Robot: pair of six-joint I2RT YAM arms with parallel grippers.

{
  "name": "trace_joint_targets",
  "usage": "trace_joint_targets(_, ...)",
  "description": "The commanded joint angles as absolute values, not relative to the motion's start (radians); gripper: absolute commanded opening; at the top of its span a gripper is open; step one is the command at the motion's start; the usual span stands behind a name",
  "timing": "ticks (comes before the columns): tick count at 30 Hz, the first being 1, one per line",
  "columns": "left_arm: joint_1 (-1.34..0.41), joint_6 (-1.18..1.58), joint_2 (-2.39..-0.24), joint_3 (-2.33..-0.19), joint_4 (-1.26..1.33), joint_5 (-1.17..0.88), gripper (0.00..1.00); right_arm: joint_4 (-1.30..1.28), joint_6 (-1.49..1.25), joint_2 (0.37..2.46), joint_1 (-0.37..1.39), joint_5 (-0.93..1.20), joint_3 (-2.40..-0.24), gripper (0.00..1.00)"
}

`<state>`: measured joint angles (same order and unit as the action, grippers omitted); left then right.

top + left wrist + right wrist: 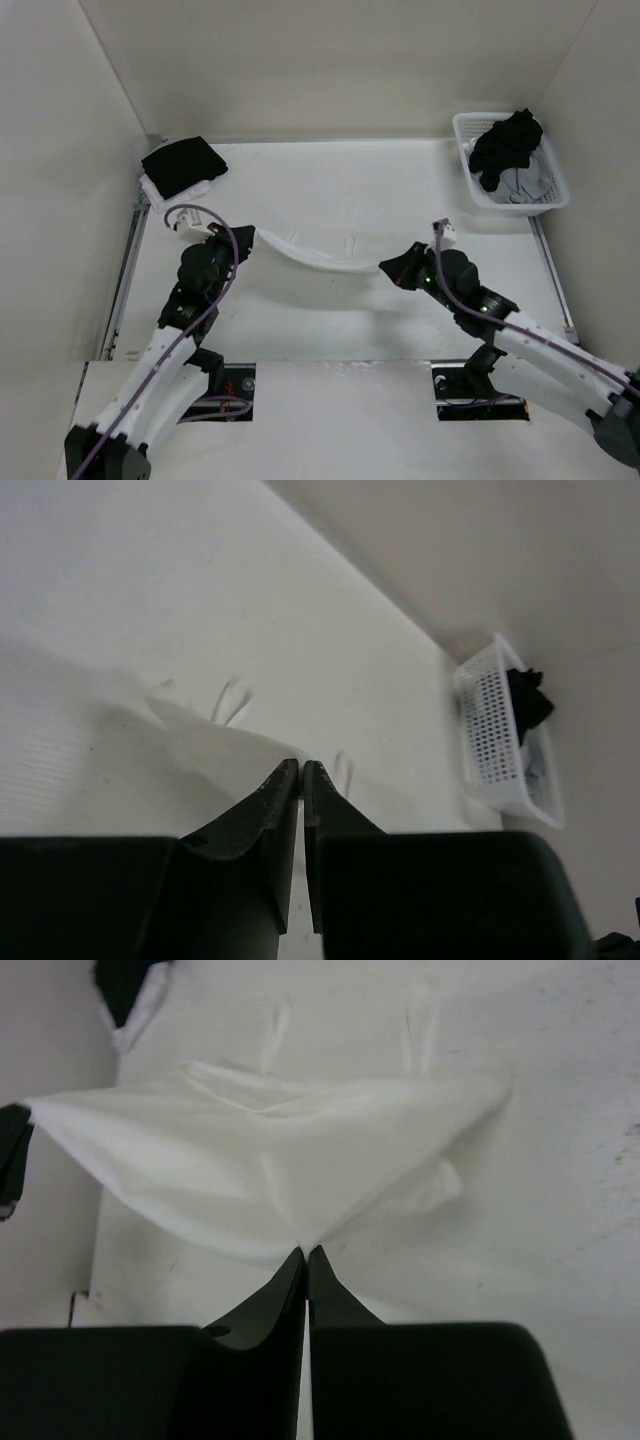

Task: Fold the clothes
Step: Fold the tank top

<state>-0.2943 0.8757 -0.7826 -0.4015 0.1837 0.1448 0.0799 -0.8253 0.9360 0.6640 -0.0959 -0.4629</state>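
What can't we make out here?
- Top view: camisole straps, white on the white table, too faint.
- Left wrist view: fabric pinched by the left fingers, hidden behind their shut tips.
- Right wrist view: dark object at the left edge, cut off.
- Top view: basket contents under the black garment, covered.
- Top view: white garment at the far left, mostly under black cloth.

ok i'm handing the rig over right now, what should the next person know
Left gripper: jaws shut on one end of the white camisole.
Right gripper: jaws shut on the other end.
Camisole: near edge lifted and stretched between the arms, strap end resting on the table.
Done: both grips taken.
To do: no finished fold shows; bring the held edge over, lay it down.
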Motion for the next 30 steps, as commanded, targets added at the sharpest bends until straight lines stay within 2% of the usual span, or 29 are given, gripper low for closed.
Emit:
trace_joint_targets(1, -0.327, 0.819, -0.567, -0.494, -0.104, 0.208, 0.05, -0.232, -0.808, 0.706, 0.766, -0.215, -0.515, 0.05)
trace_joint_targets(5, -0.360, 0.804, -0.388, -0.593, -0.335, 0.238, 0.05, -0.469, -0.848, 0.539, 0.921, -0.291, -0.610, 0.06)
trace_joint_targets(9, -0.378, 0.828, -0.327, -0.612, -0.451, 0.236, 0.05, -0.537, -0.909, 0.517, 1.048, -0.340, -0.644, 0.06)
trace_joint_targets(11, -0.380, 0.831, -0.330, -0.580, -0.459, 0.241, 0.05, -0.517, -0.913, 0.546, 1.073, -0.347, -0.629, 0.07)
trace_joint_targets(14, -0.358, 0.822, -0.409, -0.528, -0.399, 0.236, 0.05, -0.409, -0.870, 0.658, 0.975, -0.280, -0.585, 0.07)
trace_joint_targets(17, -0.320, 0.807, -0.568, -0.476, -0.235, 0.224, 0.06, -0.212, -0.801, 0.806, 0.804, -0.134, -0.552, 0.06)
trace_joint_targets(21, -0.271, 0.805, -0.887, -0.474, 0.053, 0.173, 0.06, -0.016, -0.740, 1.072, 0.609, -0.006, -0.603, 0.06)
trace_joint_targets(26, -0.251, 0.827, -1.271, -0.613, 0.280, 0.158, 0.06, 0.075, -0.689, 1.415, 0.473, 0.046, -0.787, 0.07)
trace_joint_targets(30, -0.234, 0.841, -1.489, -0.738, 0.340, 0.146, 0.06, 0.106, -0.687, 1.609, 0.407, 0.081, -0.914, 0.07)
